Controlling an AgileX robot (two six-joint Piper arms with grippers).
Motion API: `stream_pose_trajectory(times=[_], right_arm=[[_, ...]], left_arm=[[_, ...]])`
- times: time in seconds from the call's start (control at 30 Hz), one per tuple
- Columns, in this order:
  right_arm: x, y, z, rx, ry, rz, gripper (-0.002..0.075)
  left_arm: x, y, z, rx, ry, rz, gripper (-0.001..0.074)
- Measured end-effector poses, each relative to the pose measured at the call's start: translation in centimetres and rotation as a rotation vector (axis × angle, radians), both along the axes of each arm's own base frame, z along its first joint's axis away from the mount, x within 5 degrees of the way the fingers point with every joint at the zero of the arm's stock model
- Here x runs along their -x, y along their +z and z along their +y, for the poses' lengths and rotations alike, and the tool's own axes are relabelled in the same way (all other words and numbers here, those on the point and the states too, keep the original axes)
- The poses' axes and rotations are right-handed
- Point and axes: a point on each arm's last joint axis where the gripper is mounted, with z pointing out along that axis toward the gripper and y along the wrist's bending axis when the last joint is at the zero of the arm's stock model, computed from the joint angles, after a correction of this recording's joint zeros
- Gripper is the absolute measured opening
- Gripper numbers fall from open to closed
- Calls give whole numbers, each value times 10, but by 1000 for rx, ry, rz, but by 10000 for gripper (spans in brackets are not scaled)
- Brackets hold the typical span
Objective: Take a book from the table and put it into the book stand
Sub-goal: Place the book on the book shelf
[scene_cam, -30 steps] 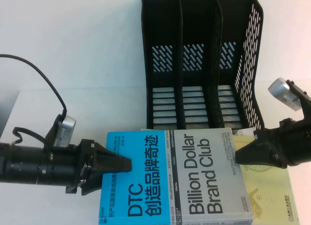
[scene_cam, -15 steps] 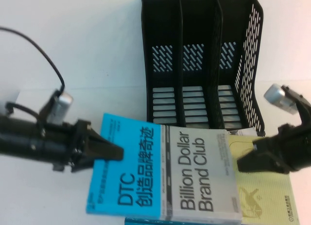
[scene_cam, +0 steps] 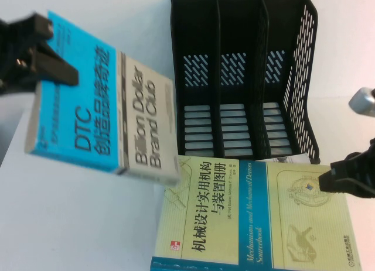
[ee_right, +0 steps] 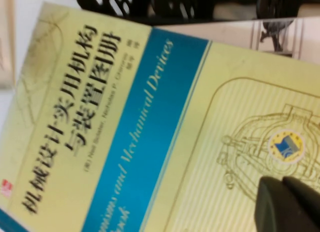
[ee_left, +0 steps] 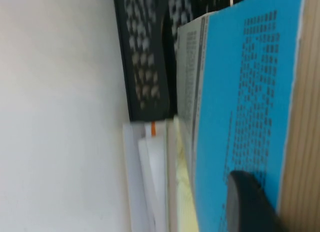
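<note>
Gripping the book [scene_cam: 105, 101] by its blue edge, the left gripper [scene_cam: 44, 63] holds it raised and tilted at the upper left of the high view, clear of the table [scene_cam: 76, 224] and left of the book stand [scene_cam: 243, 78]; half a second ago the book lay low, over the pale yellow-green book [scene_cam: 252, 218], which now lies uncovered in front of the stand; the stand is black plastic, three compartments, slotted back and base, perforated right wall; the right gripper [scene_cam: 331, 181] hangs over the yellow-green cover near its emblem, jaws pressed together on nothing.

Left wrist view: the blue cover [ee_left: 245, 117] takes up the right part of the frame, pale page edges beside it, a dark finger [ee_left: 247, 204] on it; the stand's perforated wall [ee_left: 145, 56] behind.

Right wrist view: the yellow-green book [ee_right: 125, 122] with its blue band; fingertips [ee_right: 290, 204] closed above its emblem.
</note>
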Motion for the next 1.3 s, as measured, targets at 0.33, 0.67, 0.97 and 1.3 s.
stream_pose_trajectory(times=[0.33,0.67,0.97,1.3], right_arm=[[11,15,-1,-24,-16,-23,-3],[17,12,-2,-4,16,42,-3],[17,8,-8,74,-6,62,-3],[20,7,-8,74,6,89,-3]], left_arm=[[13,56,-11,-76,79,-130,186],[19,48,-59,-276,27,-137,185],[18,50,-90,-308,53,-256,184],[-13,37,-102,-308,107,-303,184]])
